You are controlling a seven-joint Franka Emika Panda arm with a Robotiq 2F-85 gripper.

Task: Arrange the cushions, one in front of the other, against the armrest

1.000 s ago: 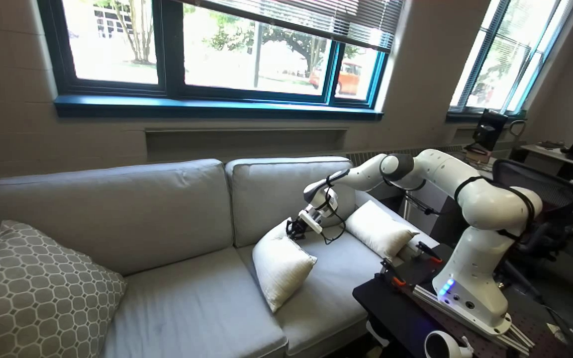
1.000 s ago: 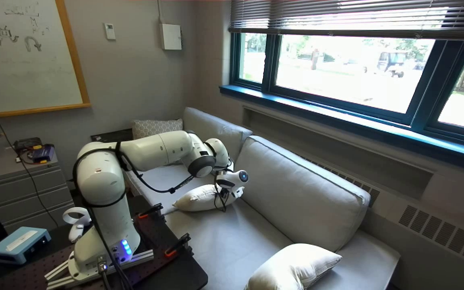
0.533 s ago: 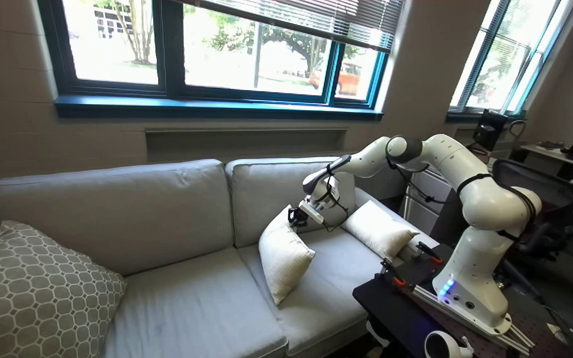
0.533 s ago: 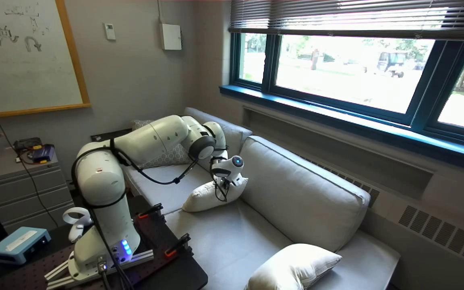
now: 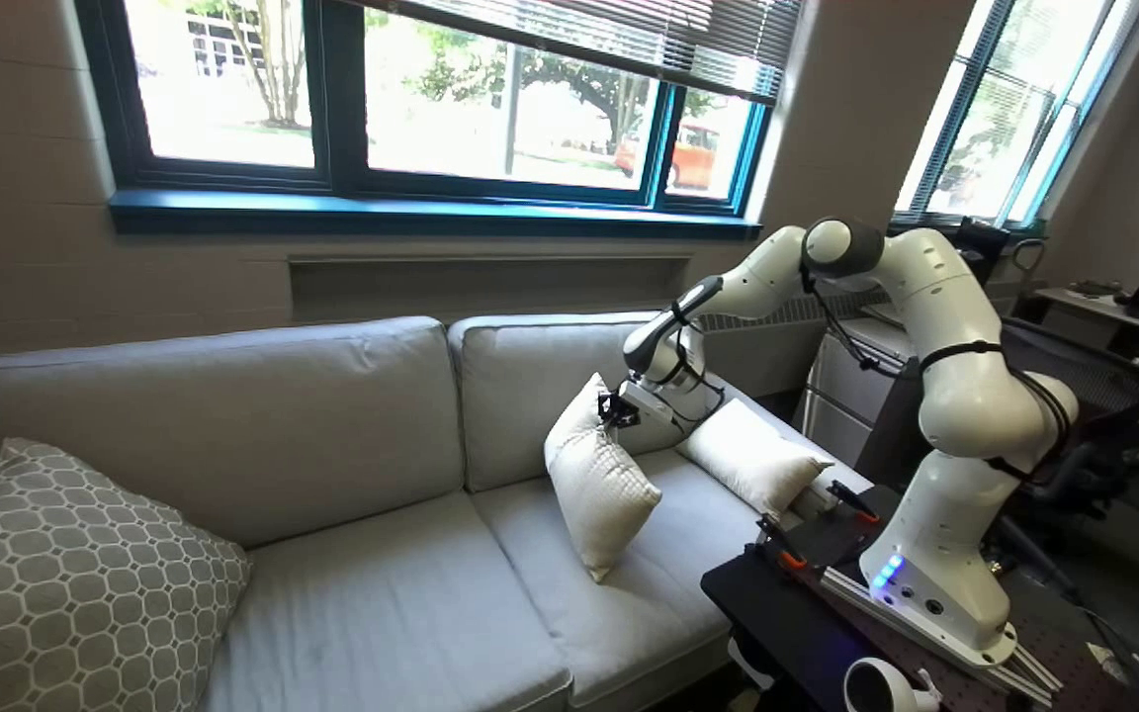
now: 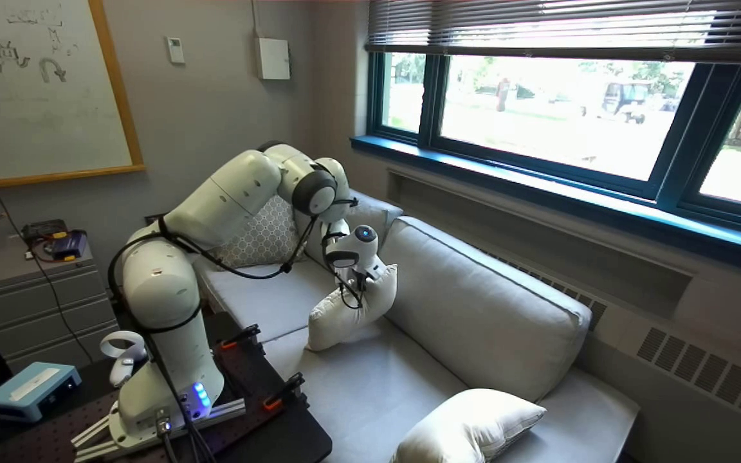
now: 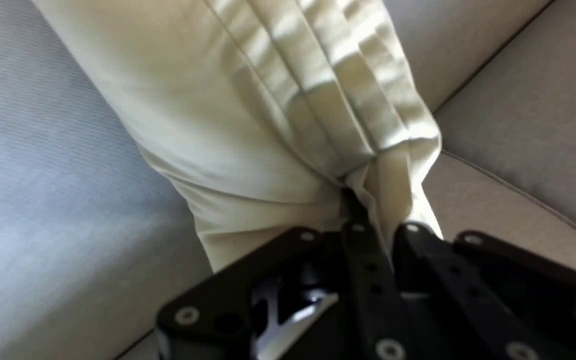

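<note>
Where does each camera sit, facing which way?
An exterior view: in front of the sofa, facing it and the window; arm shows.
An exterior view: near one sofa end, facing along it toward patterned pillow; arm shows.
Wrist view: on wrist, facing held cushion; tool at bottom.
Both exterior views share arm, tool, patterned pillow, held cushion, other cushion.

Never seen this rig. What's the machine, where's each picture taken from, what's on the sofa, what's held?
It's a white robot arm with several joints, standing on a dark table; the pincer at its end does the grabbing. Two pictures are taken from different spots in the room; the close-up is taken from the arm, just behind the pincer. On the grey sofa, one cream cushion leans against the armrest, and a patterned pillow sits near the opposite end. The pincer is closed on a fold of a second cream cushion, holding it tilted.
</note>
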